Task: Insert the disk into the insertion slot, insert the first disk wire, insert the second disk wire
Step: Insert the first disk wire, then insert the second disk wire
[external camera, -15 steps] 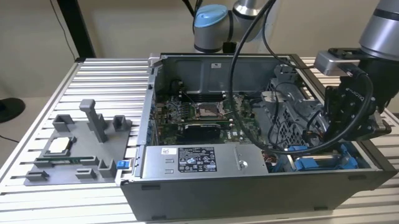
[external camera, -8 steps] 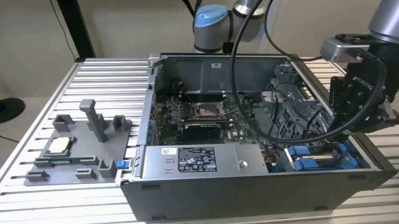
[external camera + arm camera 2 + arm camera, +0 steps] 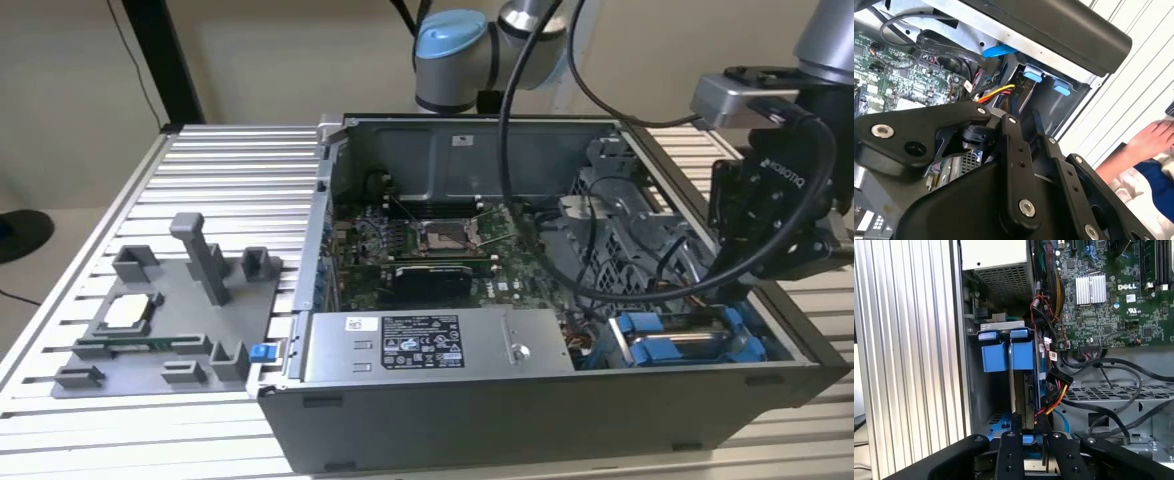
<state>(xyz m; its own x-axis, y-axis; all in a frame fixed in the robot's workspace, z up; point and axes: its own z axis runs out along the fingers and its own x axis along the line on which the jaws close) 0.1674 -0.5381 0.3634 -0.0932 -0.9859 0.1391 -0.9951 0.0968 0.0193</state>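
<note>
The disk [image 3: 687, 347], silver in its blue carrier, lies inside the insertion slot [image 3: 787, 348] at the case's near corner on the exterior view's right. In the first wrist view the disk [image 3: 1015, 390] shows edge-on between the slot's grey wall [image 3: 981, 405] and blue clips [image 3: 1006, 356]. A disk wire of yellow, red and black strands with a black connector [image 3: 1058, 380] hangs right beside the disk; I cannot tell whether it is plugged in. My gripper [image 3: 741, 290] hovers just above the slot, close to that wire bundle [image 3: 999, 92] and the blue clips [image 3: 1032, 75].
A silver power-supply box [image 3: 420, 345] sits along the case's front, with the green motherboard [image 3: 441, 240] behind it. A perforated grey cage [image 3: 627, 230] borders the slot. A grey fixture [image 3: 160, 320] stands on the ribbed table. A person's hand [image 3: 1149, 140] rests beside the case.
</note>
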